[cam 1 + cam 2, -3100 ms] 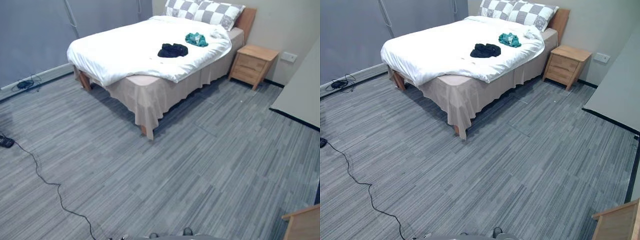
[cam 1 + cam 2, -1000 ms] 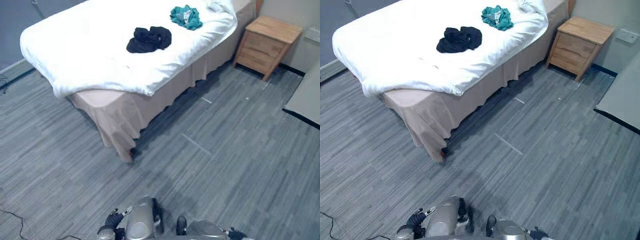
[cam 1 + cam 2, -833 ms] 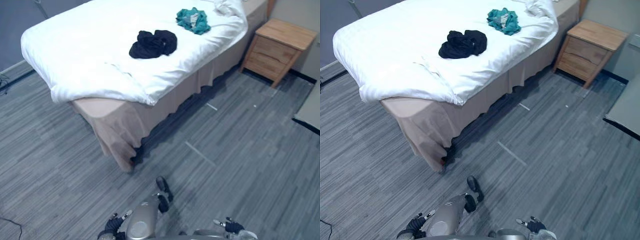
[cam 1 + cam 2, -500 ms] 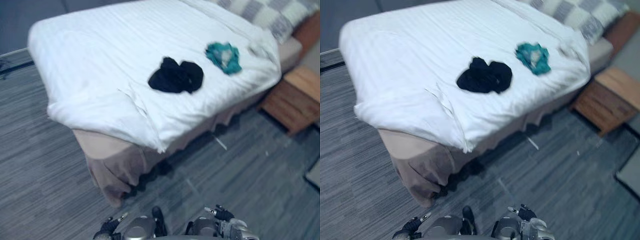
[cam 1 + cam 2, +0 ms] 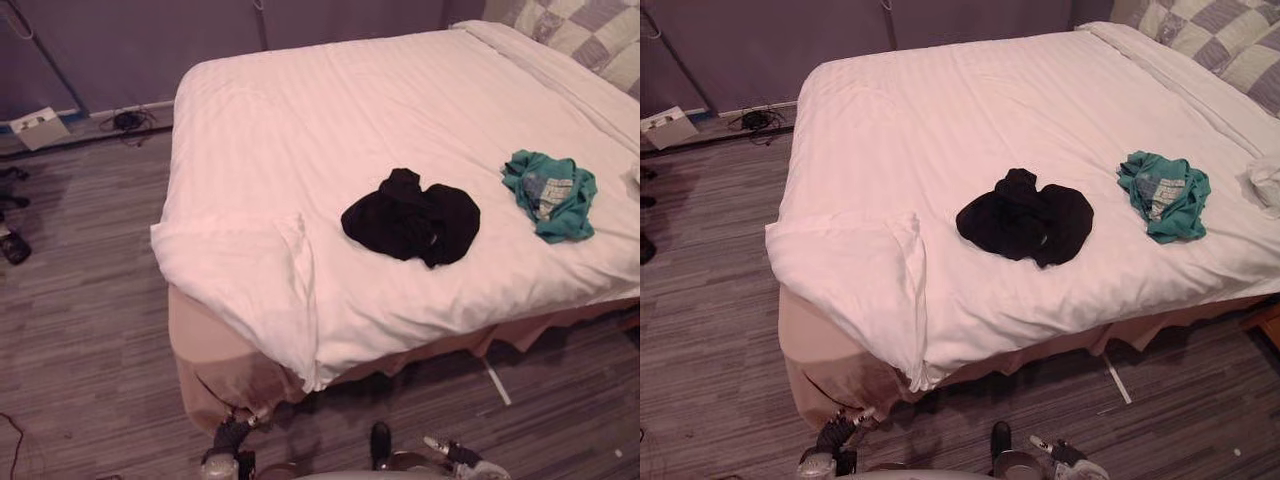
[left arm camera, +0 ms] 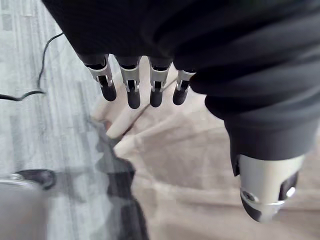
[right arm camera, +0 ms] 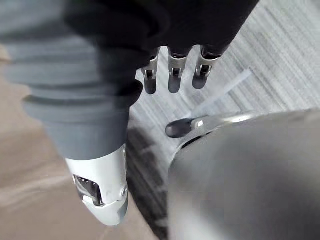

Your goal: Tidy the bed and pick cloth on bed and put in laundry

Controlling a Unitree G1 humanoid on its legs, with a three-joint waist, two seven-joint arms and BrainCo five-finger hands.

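Silver fingers of the left hand (image 6: 131,84) and right hand (image 7: 173,76) hang straight and empty at 6 o'clock, beside the beige bed skirt (image 5: 205,352). Bare floor (image 5: 80,330) opens at 9 o'clock. The black cloth (image 5: 412,217) lies mid-bed on the duvet (image 5: 330,110), the teal cloth (image 5: 550,193) at 3 o'clock near its edge. The camera has closed in; the cloths are unmoved.

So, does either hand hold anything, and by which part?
Nothing is held. Left hand and right hand are open; black cloth and green cloth lie on the bed.
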